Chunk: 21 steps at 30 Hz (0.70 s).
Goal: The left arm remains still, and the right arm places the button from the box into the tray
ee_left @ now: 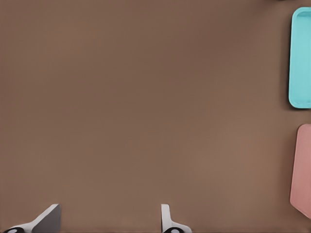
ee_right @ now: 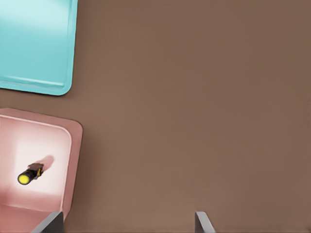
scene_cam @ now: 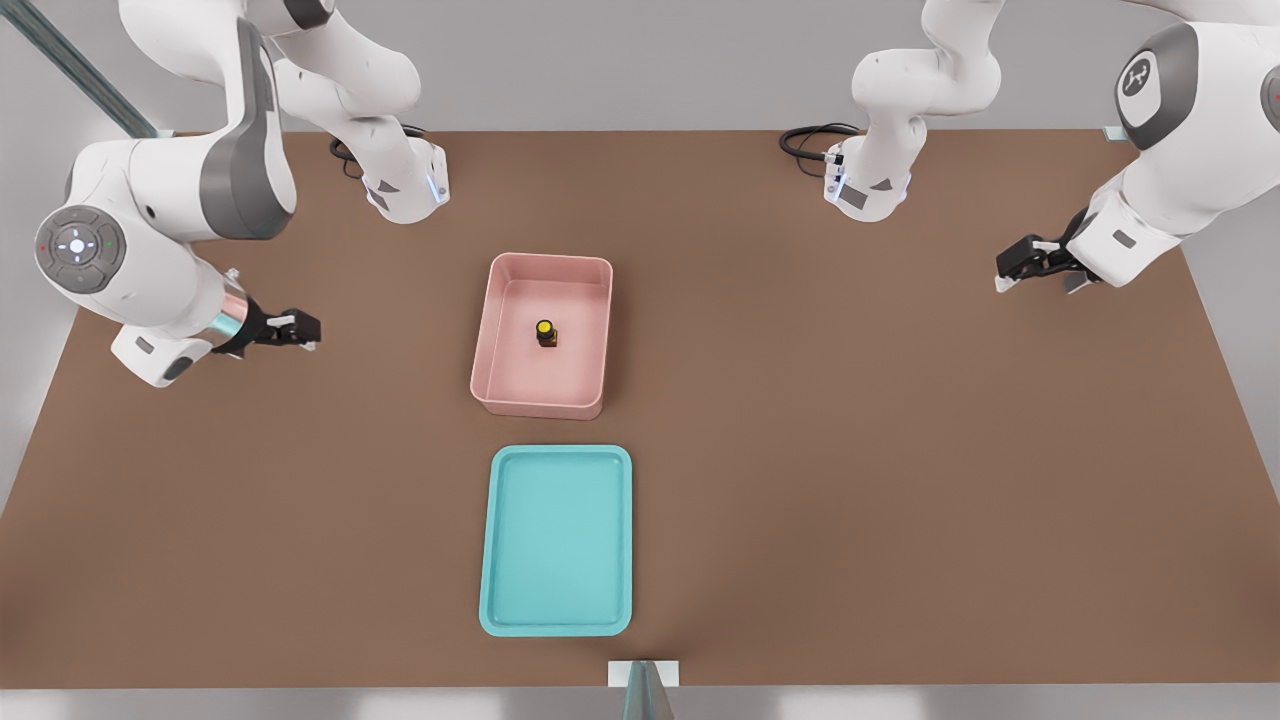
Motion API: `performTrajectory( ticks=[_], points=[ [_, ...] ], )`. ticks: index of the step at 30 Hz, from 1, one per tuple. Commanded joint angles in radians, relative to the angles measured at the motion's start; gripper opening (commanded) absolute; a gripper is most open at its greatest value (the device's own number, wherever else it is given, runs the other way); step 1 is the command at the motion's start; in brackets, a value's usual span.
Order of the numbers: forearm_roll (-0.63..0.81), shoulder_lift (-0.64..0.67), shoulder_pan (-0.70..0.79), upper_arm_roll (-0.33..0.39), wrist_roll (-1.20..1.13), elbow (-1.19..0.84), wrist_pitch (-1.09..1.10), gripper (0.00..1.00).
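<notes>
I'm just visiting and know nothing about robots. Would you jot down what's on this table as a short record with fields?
surface: brown table
box: pink box, raised walls, near the table's middle
button: yellow-capped button standing inside the box
tray: teal tray, apart from the box, nothing in it
working arm: right arm, at the front view's left
tool: tool open, above bare table, off to the side of the box, holding nothing
task progress: button not yet picked up
</notes>
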<state>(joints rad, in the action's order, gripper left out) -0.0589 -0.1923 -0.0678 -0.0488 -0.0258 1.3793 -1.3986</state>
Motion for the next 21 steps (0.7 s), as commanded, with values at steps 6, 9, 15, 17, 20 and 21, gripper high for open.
performTrajectory(
  ticks=[6,9,15,17,20,21],
  points=[
    [0.059,-0.167,-0.372,-0.063,0.598,0.000,-0.076,1.00],
    [0.057,-0.129,-0.428,-0.132,0.885,0.246,-0.313,1.00],
    [0.051,0.010,-0.409,-0.158,1.029,0.719,-0.786,1.00],
    [0.051,-0.021,-0.422,-0.171,1.130,0.738,-0.839,1.00],
    [0.027,-0.079,-0.428,-0.181,1.199,0.761,-0.945,1.00],
    [0.013,-0.108,-0.428,-0.183,1.207,0.762,-0.985,1.00]
  ],
)
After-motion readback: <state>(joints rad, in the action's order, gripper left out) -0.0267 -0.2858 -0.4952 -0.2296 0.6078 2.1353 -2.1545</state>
